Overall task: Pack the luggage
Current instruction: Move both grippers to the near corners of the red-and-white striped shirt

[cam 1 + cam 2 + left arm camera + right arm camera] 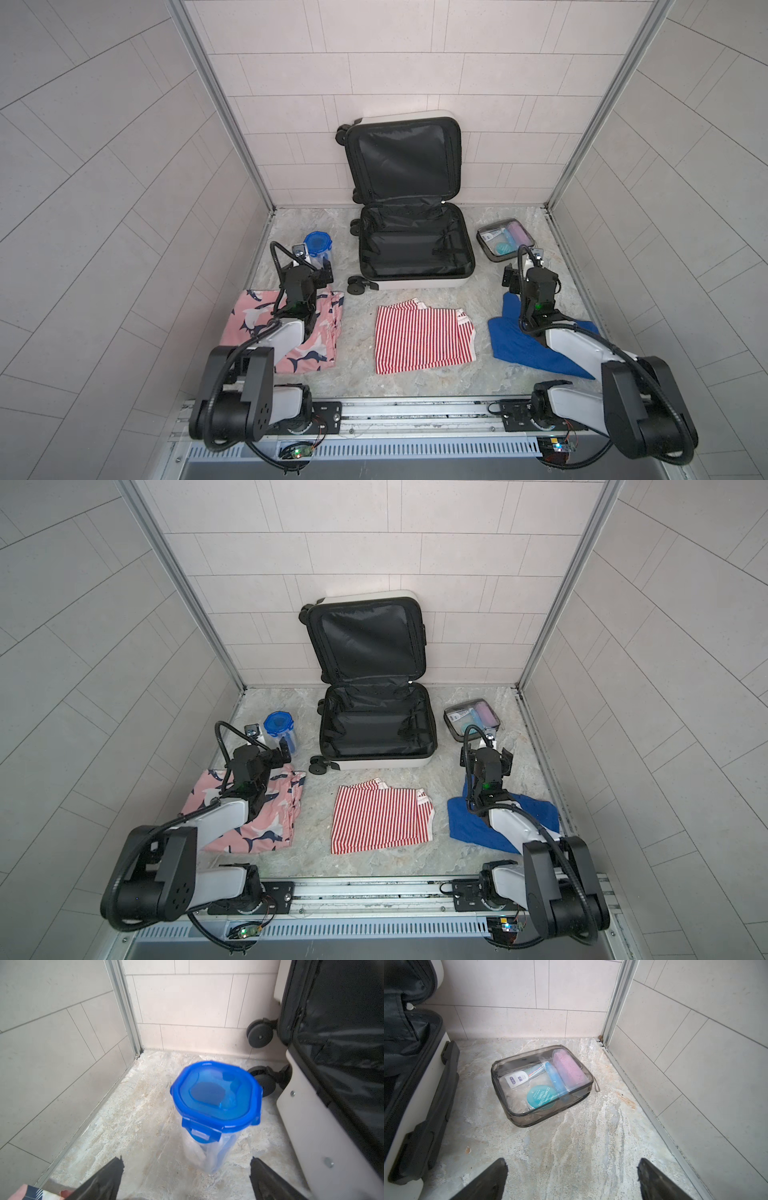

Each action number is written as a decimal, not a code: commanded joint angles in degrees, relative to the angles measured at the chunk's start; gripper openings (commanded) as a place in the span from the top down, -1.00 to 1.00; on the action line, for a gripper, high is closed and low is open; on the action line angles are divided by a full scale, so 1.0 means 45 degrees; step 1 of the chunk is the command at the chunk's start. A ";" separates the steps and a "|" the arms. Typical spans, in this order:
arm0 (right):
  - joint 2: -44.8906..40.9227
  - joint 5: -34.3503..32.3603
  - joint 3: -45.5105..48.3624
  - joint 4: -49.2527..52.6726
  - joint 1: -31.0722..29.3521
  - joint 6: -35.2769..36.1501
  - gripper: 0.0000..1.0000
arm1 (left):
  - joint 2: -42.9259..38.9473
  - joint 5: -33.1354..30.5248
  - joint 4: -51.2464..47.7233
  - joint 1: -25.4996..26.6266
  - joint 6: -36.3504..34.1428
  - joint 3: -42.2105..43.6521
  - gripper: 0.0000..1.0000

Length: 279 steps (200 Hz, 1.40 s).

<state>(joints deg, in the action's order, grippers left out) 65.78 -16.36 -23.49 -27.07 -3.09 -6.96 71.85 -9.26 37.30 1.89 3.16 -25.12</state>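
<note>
The suitcase [415,285] lies open at the back middle of the table [415,384], its lid [403,160] leaning against the rear wall [415,83]. A jar [318,245] stands left of it and a pouch [500,241] lies right of it. Nearer the front lies a row: left garment [324,328] before the jar, middle garment [422,338] before the suitcase, right garment [515,347] before the pouch.

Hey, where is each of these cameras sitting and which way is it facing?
Both top views: high above the arm bases, looking down and forward at the open suitcase and folded clothes; the left arm and right arm show.
Left wrist: on the left arm, low, facing the blue-lidded jar; the open left gripper shows.
Right wrist: on the right arm, facing the clear pouch; the open right gripper shows.
Shared: all views catch the suitcase.
</note>
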 commanded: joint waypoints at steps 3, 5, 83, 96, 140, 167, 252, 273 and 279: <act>-0.1384 -0.0388 -0.0488 0.1919 0.0025 -0.0717 -0.99 | -0.1235 -0.0008 -0.1520 -0.0010 0.0705 -0.1132 -1.00; -0.1504 -0.0388 -0.0510 0.2115 0.0029 -0.0772 -0.99 | -0.1347 0.0042 -0.1714 -0.0010 0.0783 -0.1252 -1.00; -0.5876 -0.2470 -0.1764 0.9542 0.0131 -0.4549 -0.99 | -0.5597 0.0858 -0.6592 -0.0012 0.4594 -0.3127 -1.00; -0.5964 -0.2377 -0.2335 1.0973 0.0173 -0.4938 -0.99 | -0.6173 0.0421 -0.7579 -0.0045 0.5660 -0.3274 -1.00; -0.6311 -0.1891 -0.3189 1.3454 0.0200 -0.5829 -0.99 | -0.6753 0.0607 -1.1547 -0.0062 0.6690 -0.4573 -1.00; -0.6764 -0.1174 -0.3246 1.4041 0.0234 -0.5791 -0.99 | -0.7102 0.1224 -1.2952 -0.0069 0.6904 -0.4661 -1.00; -0.4684 0.3270 -0.4666 1.5245 0.0231 -0.5082 -0.75 | -0.6800 0.4782 -1.4728 -0.0050 0.7106 -0.4087 -1.00; -0.4026 0.3861 -0.4859 1.5151 0.0222 -0.5128 -0.71 | -0.6659 0.5613 -1.4751 0.0021 0.7395 -0.3742 -1.00; -0.3825 0.4121 -0.4908 1.5127 0.0232 -0.5182 -0.69 | -0.6689 0.5777 -1.4761 0.0051 0.7501 -0.3619 -1.00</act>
<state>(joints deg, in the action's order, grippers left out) 46.37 -3.77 -43.86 40.03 -2.20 -30.22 41.95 10.96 -26.87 1.89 34.68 -43.51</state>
